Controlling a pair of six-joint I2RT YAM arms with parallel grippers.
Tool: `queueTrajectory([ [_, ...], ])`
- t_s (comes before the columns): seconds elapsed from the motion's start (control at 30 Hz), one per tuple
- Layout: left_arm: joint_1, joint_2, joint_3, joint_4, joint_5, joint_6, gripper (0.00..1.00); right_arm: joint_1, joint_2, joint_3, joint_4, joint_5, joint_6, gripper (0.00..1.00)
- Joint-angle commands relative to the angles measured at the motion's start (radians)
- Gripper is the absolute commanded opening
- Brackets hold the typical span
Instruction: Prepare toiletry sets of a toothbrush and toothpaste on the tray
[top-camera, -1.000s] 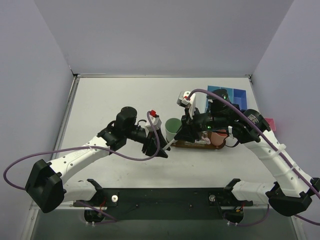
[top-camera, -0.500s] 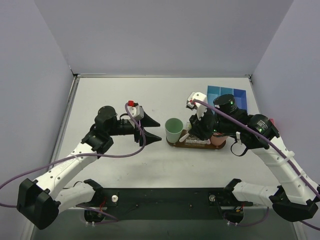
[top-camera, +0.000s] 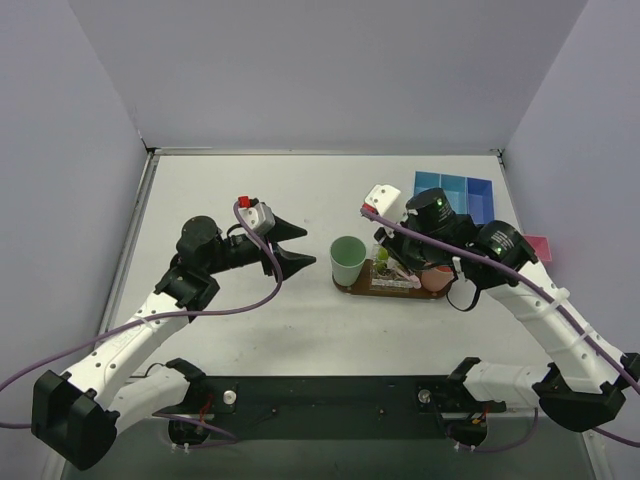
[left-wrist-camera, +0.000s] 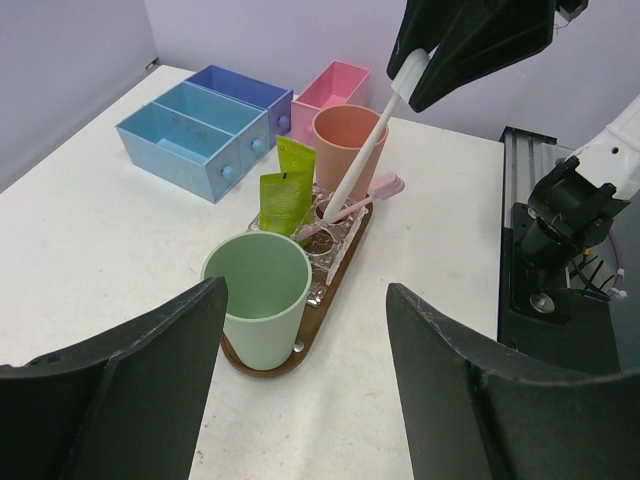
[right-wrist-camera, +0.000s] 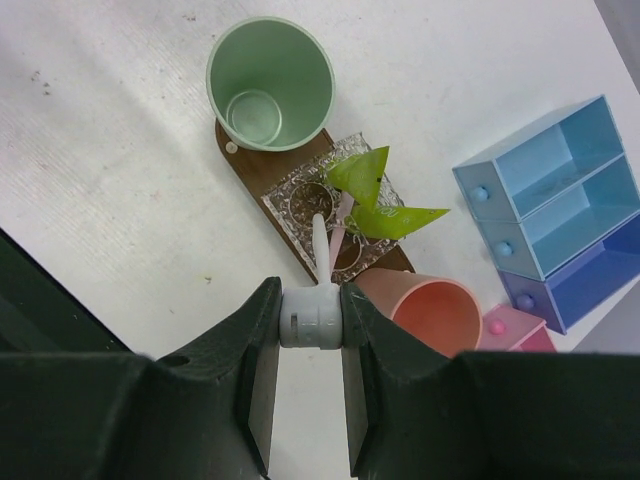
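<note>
The right claw (right-wrist-camera: 312, 318) pinches the thick end of a slim white plastic toothbrush (right-wrist-camera: 320, 250). The brush slants down to the clear glass holder (right-wrist-camera: 290, 195) on the dark brown wooden oval tray (right-wrist-camera: 245, 165) beneath the claw. Just beyond the brush tip, two flat lime-green toothpaste tubes (right-wrist-camera: 365, 175) stand in that holder. Farther out stands a mint-green cup (right-wrist-camera: 270, 85). The left claw (top-camera: 306, 247) is spread wide and empty, well apart over the white bench (top-camera: 250, 180).
</note>
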Motion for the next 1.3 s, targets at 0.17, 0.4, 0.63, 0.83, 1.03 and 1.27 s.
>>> queueTrajectory([
  [0.17, 0.007, 0.004, 0.009, 0.035, -0.019, 0.000, 0.75, 0.046, 0.046, -0.009, 0.026, 0.075, -0.033, 0.00],
  [0.4, 0.007, 0.005, 0.009, 0.028, -0.017, 0.006, 0.75, 0.069, 0.068, -0.033, 0.044, 0.065, -0.030, 0.00],
  [0.63, 0.007, -0.001, 0.007, 0.027, -0.017, 0.009, 0.75, 0.099, 0.094, -0.090, 0.075, 0.100, -0.038, 0.00],
  [0.83, 0.007, -0.003, 0.007, 0.027, -0.019, 0.013, 0.75, 0.117, 0.094, -0.144, 0.124, 0.141, -0.056, 0.00],
  [1.03, 0.007, -0.006, 0.006, 0.022, -0.020, 0.020, 0.75, 0.115, 0.091, -0.197, 0.182, 0.161, -0.061, 0.00],
  [1.27, 0.007, -0.009, 0.006, 0.021, -0.023, 0.023, 0.75, 0.117, 0.072, -0.262, 0.240, 0.189, -0.075, 0.00],
])
